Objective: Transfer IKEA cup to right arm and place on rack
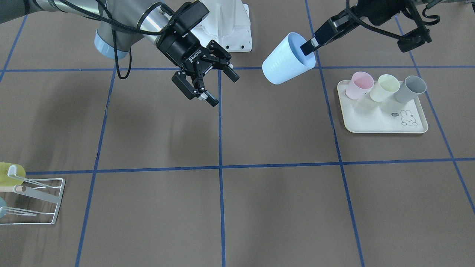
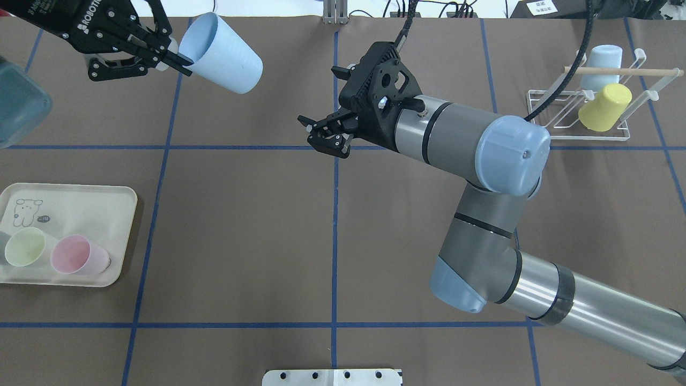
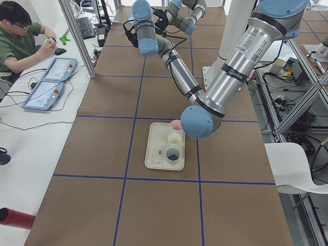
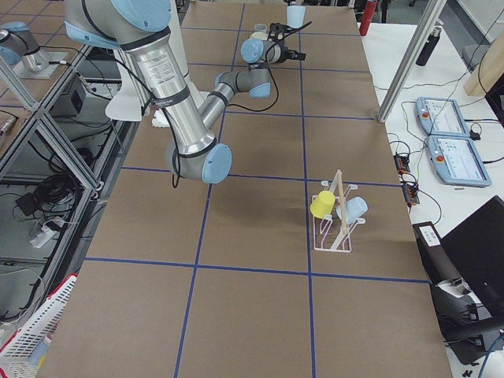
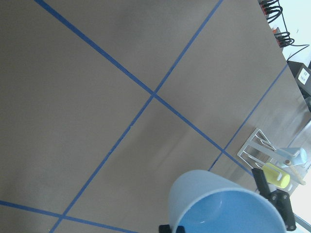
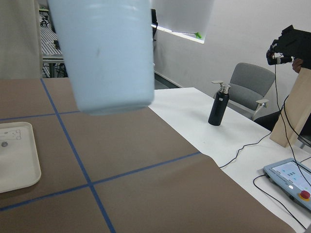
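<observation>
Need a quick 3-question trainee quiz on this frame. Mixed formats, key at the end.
1. True or false: the right fingers are open and touch nothing.
2. How many cups stand on the tray? A two, B three, C four.
3. Fill in: the left fingers hold the blue cup in the air by its ____.

Key: 1 true; 2 B; 3 rim.
</observation>
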Available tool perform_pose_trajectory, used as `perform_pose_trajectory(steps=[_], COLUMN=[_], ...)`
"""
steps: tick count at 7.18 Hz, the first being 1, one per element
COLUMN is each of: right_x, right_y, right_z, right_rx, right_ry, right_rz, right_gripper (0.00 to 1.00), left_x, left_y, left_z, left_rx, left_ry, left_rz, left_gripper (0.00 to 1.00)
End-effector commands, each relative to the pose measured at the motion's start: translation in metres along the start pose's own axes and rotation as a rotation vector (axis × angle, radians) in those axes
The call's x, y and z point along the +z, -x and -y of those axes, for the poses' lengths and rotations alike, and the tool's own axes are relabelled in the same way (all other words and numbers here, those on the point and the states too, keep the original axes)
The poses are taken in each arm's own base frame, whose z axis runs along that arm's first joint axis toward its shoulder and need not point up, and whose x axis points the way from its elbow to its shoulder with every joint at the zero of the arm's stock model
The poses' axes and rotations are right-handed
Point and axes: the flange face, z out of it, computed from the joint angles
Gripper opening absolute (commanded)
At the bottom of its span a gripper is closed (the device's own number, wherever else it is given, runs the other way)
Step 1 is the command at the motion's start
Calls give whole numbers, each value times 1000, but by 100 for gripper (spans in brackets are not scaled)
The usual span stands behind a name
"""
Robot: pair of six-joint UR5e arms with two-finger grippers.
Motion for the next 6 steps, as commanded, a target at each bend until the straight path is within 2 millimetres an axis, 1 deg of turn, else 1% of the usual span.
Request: perform_pose_trajectory(steps=[1, 3, 6], right_x=[3, 4, 2], right_y=[25, 37, 41], right_z=[12, 22, 28], right_rx=[-5, -18, -72], right_ry=[-44, -69, -83], right_rz=[11, 11, 16], right_gripper=[99, 99, 99], left_x=[15, 25, 30], left_y=[-4, -5, -7], left_z=[-11, -17, -19], left_rx=[2, 10, 14], left_ry=[29, 46, 54], left_rz=[11, 18, 22], left_gripper=[0, 0, 0])
